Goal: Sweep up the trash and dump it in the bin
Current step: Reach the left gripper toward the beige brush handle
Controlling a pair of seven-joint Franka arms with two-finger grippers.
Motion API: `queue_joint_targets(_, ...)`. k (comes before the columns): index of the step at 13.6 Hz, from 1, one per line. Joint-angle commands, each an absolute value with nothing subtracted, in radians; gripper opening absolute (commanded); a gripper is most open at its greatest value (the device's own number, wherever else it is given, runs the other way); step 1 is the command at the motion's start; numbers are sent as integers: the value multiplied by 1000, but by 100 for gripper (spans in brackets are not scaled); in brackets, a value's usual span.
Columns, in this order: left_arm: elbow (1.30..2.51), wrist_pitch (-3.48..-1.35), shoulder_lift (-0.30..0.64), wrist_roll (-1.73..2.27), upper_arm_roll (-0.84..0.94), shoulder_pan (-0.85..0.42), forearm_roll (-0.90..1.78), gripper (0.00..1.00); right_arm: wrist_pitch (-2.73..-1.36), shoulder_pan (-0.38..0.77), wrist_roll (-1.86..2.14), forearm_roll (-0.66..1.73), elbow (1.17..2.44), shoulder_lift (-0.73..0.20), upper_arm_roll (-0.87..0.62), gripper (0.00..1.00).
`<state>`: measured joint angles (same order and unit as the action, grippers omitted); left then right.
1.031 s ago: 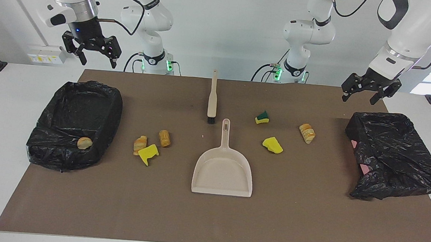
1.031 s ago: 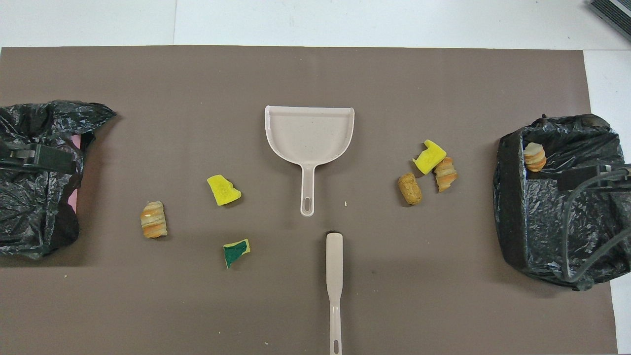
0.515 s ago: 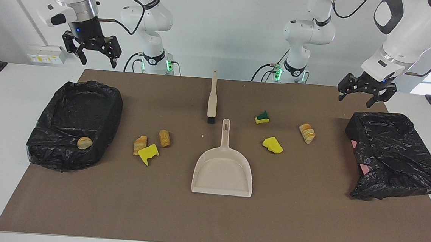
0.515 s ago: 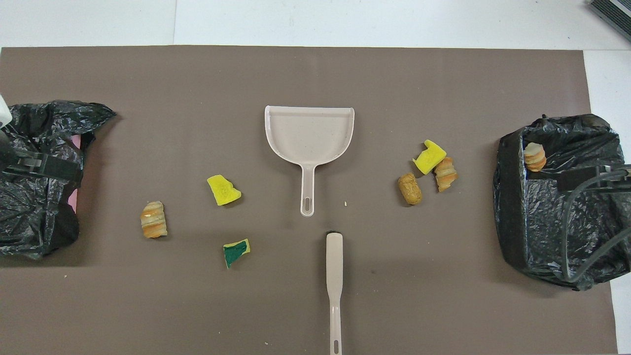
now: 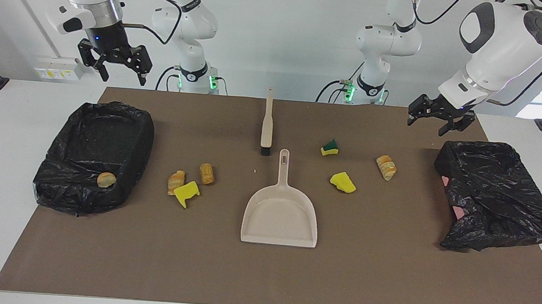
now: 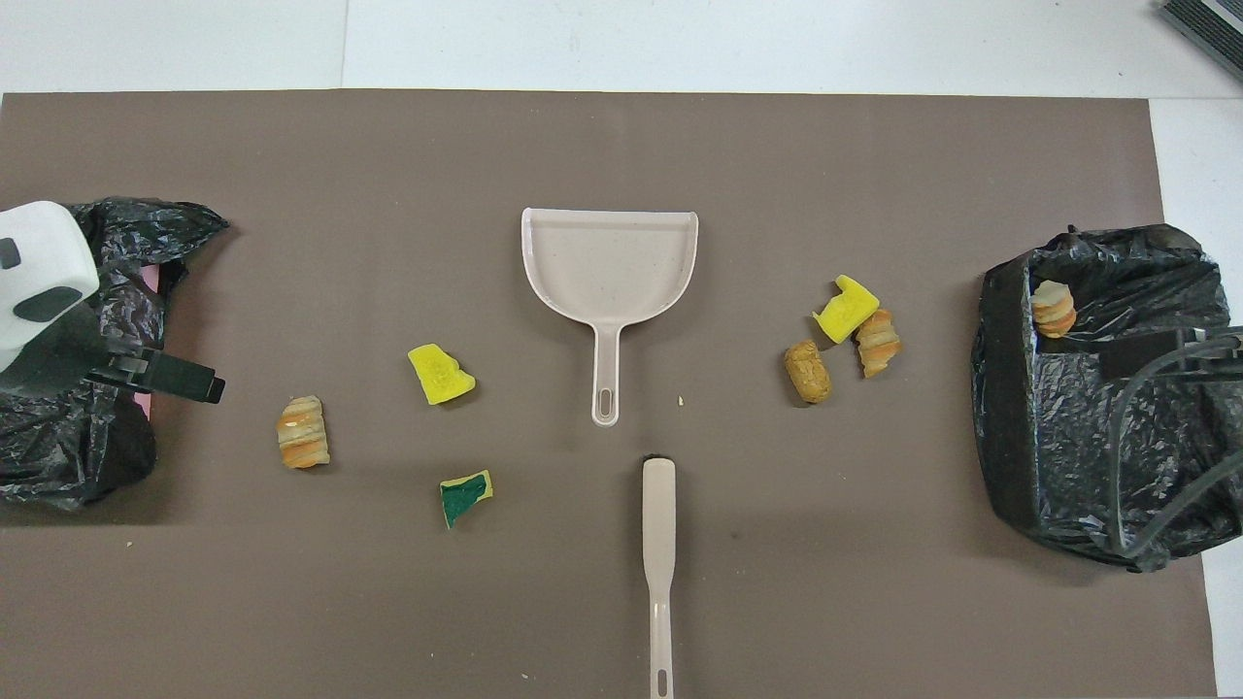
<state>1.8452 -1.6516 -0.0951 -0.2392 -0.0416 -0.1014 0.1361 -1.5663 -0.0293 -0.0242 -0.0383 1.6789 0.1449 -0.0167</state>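
The trash lies on the brown mat in two groups. Toward the left arm's end are a striped roll (image 5: 386, 167) (image 6: 302, 432), a yellow sponge chunk (image 5: 343, 182) (image 6: 440, 375) and a green-faced chunk (image 5: 330, 148) (image 6: 465, 495). Toward the right arm's end are two rolls (image 5: 176, 181) (image 5: 207, 173) and a yellow chunk (image 5: 186, 192) (image 6: 845, 309). A beige dustpan (image 5: 280, 217) (image 6: 610, 262) lies mid-mat, a beige brush (image 5: 267, 123) (image 6: 659, 563) nearer the robots. My left gripper (image 5: 427, 125) (image 6: 165, 374) is open and empty, raised over the mat beside the bag. My right gripper (image 5: 123, 72) (image 6: 1146, 351) is open and empty, raised over the bin.
The bin (image 5: 137, 152) (image 6: 1000, 408), lined with a black bag, stands at the right arm's end with one roll (image 5: 106, 179) (image 6: 1053, 308) in it. A second black bag (image 5: 497, 196) (image 6: 68, 447) over something pink lies at the left arm's end.
My left gripper has moved from over the black bag toward the middle of the table. The right arm has hardly moved. Nothing on the mat has shifted.
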Motion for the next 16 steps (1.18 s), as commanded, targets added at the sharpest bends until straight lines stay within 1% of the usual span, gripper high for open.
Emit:
queue_joint_targets(1,2003,-1744,-193,-250,-49,-149,156,100,-1566,-41,-8,-15,1710,172,-17,100)
queue_joint_targets(4,2058,-1772,-201,-235,-49,-210,176,100,-1568,-43,-6,-15,1723,179,-14,100)
queue_joint_targets(7,2114,-1850,-202,-181,-49,-294,187,100,-1568,-43,-6,-15,1724,179,-12,100)
queue_joint_targets(12,2195,-1986,-199,46,-49,-487,202,100,-1568,-43,-6,-15,1726,179,-12,100)
queue_joint_targets(16,2253,-2136,-161,245,-49,-658,202,100,-1568,-43,-5,-15,1732,179,-9,100)
